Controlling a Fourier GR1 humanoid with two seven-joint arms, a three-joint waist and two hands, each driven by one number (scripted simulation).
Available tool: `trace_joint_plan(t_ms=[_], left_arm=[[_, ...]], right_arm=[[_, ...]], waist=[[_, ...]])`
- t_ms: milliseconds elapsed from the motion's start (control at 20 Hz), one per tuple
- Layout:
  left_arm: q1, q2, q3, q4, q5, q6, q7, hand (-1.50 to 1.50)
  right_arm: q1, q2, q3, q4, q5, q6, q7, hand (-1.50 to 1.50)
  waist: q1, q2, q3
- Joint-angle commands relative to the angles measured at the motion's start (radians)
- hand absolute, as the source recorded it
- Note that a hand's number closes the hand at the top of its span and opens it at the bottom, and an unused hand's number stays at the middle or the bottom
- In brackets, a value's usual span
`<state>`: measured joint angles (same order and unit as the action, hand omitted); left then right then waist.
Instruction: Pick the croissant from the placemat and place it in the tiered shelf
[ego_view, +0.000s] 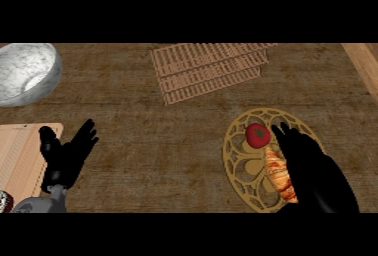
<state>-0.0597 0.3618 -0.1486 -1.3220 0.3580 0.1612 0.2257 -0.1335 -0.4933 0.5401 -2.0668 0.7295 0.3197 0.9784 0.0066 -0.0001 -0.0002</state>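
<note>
Black fingers on your right hand (314, 170) lie straight and close together. They stretch toward the far side over the right half of the gold lattice placemat (238, 162) and curl round nothing. You can't tell whether they touch the croissant (277, 176), because the hand hides its right edge. The croissant lies on the placemat's near half, its long axis running near to far with the near end tilted slightly right. A red tomato (258, 135) sits just beyond it. Your left hand (66, 155) rests open at the left, fingers spread. The tiered shelf (210, 70) sits well apart on the far side.
</note>
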Motion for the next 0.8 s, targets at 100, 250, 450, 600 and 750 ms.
trace_joint_plan(t_ms=[100,250,450,600,750], left_arm=[[-0.025,-0.026,0.016,-0.008,-0.013,0.013,0.045,0.00],[0.010,-0.022,0.034,0.020,-0.040,-0.015,-0.019,0.00],[-0.002,-0.041,0.051,0.049,-0.043,-0.044,-0.022,0.00],[0.038,-0.068,0.016,-0.063,-0.079,-0.001,0.043,0.00],[0.028,-0.059,0.075,0.017,-0.076,-0.055,-0.004,0.00]], right_arm=[[0.033,0.087,0.076,0.065,0.154,0.007,0.102,-1.50],[0.045,0.086,0.043,0.040,0.186,0.049,0.094,-1.50],[0.075,0.139,0.073,0.082,0.273,0.035,0.085,-1.50],[0.125,0.149,0.074,0.168,0.327,-0.060,-0.009,-1.50],[0.162,0.159,0.065,0.140,0.363,-0.048,-0.024,-1.50]], waist=[[-0.008,-0.001,0.000],[-0.008,-0.001,0.000],[-0.008,0.000,0.000],[-0.006,-0.001,0.001],[-0.009,-0.001,0.000]])
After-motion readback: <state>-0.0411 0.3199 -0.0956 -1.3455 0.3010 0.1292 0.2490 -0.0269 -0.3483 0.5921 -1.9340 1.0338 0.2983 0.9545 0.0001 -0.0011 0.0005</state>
